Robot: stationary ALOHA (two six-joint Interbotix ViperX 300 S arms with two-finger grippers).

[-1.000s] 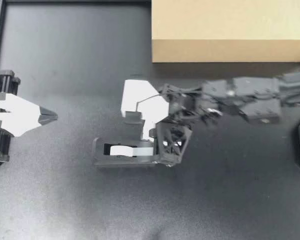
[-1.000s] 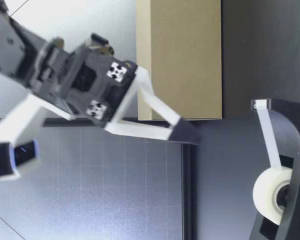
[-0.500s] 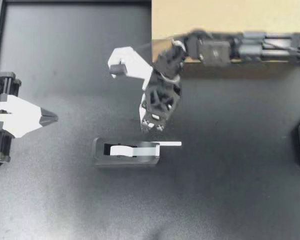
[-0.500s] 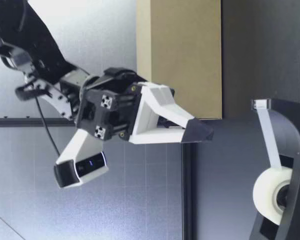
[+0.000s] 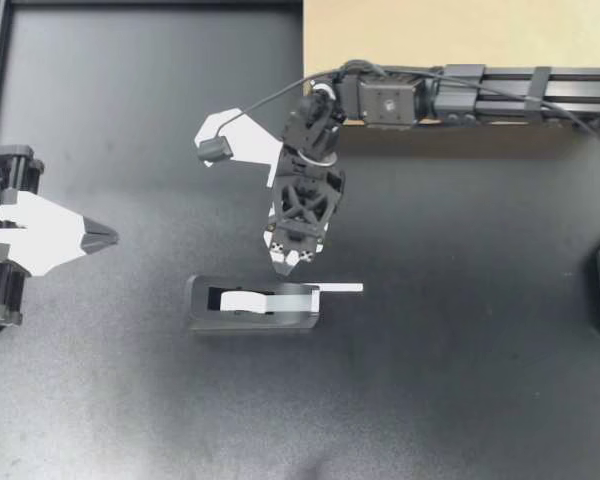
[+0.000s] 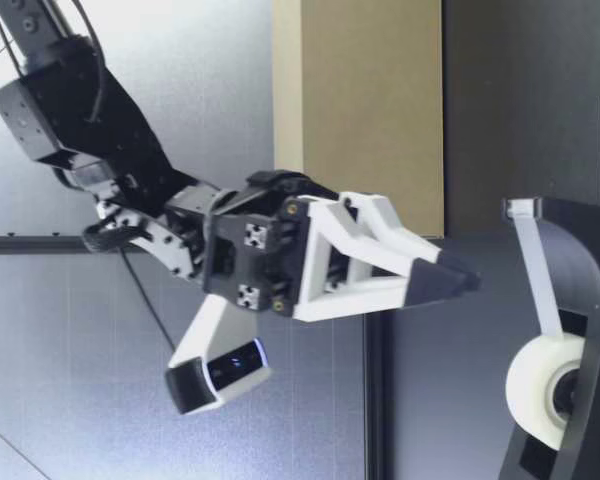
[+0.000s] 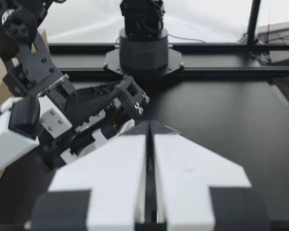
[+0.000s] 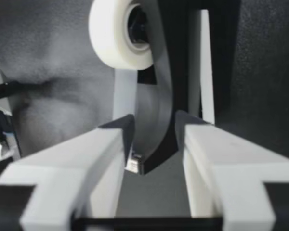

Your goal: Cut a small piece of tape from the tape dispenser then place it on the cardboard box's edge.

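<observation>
Keep the left gripper (image 5: 105, 236) parked well left of the tape dispenser (image 5: 252, 305), fingers pressed together. Have swung the right gripper (image 5: 285, 265) down within the last half second to just above the dispenser's cutter end, fingers spread but still short of the stretched tape (image 8: 124, 91), apparently not yet pinching it. Judge this as lining up for the grab: no piece cut so far, nothing stuck on the cardboard box (image 5: 460, 40) beyond the dispenser.

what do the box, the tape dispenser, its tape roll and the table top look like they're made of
Box: cardboard, matte tan, flat faces, crisp edges.
Tape dispenser: likely moulded plastic, black, faint sheen on its curved body.
Tape roll: whitish frosted film, probably plastic.
Table top: dark, matte, mottled grey patches; mat or coated board, hard to tell.
</observation>
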